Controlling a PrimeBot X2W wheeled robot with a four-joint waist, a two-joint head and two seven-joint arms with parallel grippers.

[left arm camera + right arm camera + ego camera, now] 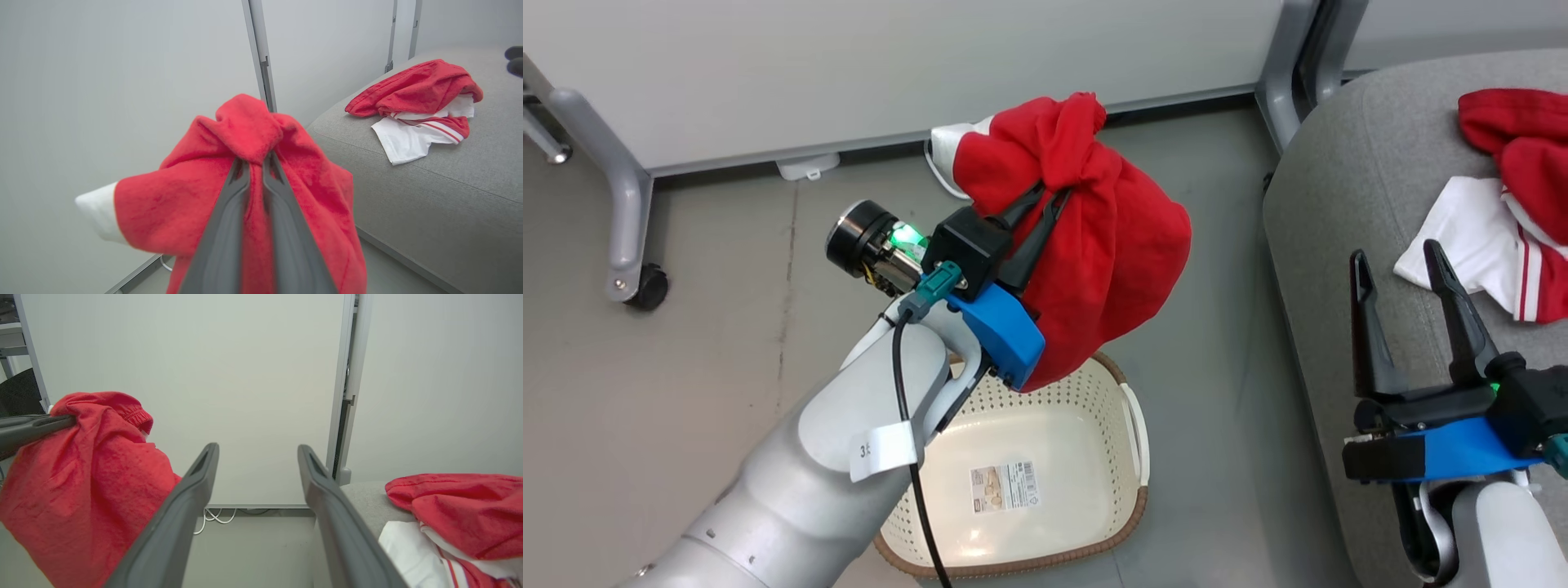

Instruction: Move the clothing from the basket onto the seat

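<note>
One red fabric garment point(1111, 245) between the left jaws, two red-and-white garments point(1503, 214) beyond the right jaws; one cream perforated plastic basket point(1094, 392); one light-grey fabric seat point(1339, 204).

White tag point(882, 449) at 7 o'clock reads "3", rest cut off. basket point(1086, 392) sticker point(1005, 487): barcode, print unreadable.
</note>
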